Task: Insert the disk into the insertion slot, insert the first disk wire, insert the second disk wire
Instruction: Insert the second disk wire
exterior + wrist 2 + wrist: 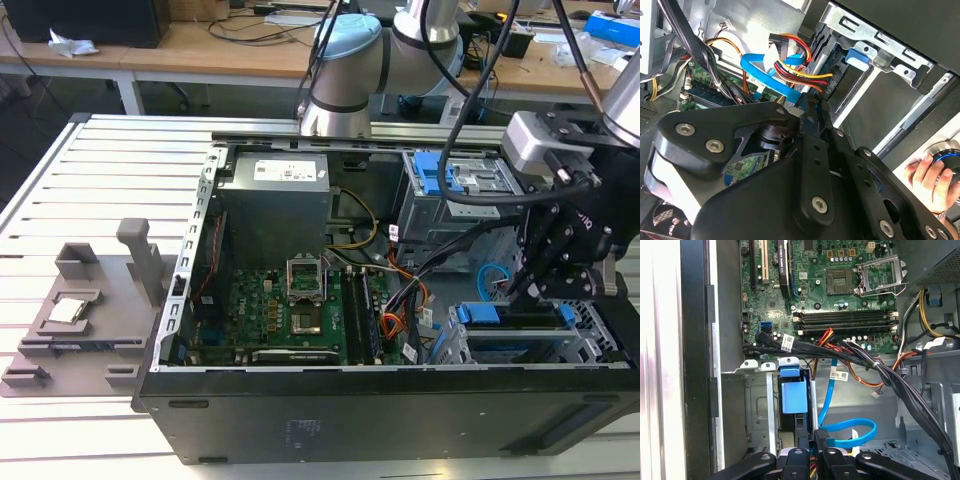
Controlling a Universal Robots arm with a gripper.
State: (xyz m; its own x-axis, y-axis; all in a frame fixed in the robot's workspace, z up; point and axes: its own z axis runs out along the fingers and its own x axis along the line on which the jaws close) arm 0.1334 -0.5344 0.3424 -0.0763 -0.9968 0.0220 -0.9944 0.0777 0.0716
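Exterior view. The black computer case (330, 420) lay open on the slatted table (60, 200). The black gripper (525, 285) hung at about four o'clock of the case in this view, just above the silver perforated sheet-metal drive cage (592, 335). The flat hard drive in its bright blue plastic caddy (482, 313) stood on edge in that cage's narrow slot, and I judged it was seated. The taller grey metal cage with the blue latch (450, 185) sat at two o'clock, well apart from the work.

Second wrist view. The gripper (815, 112) sat close to the flat blue data cable (767, 75) and the red, yellow and black power lead with its black plug (782, 45). It was clamped, most likely on one of the two wires. A person's hand (927, 175) rested outside the case.

First wrist view. The gripper (812, 437) hovered just beside the caddy's blue handle tab (792, 392), and the blue cable looped (855, 432) close by. Black cable bundles (890, 377) crossed over the green motherboard (840, 315).

I judged the work was at the wire stage. To do it well, I would square the plug to the drive's socket, press straight in, and keep the loop clear of the bundles.
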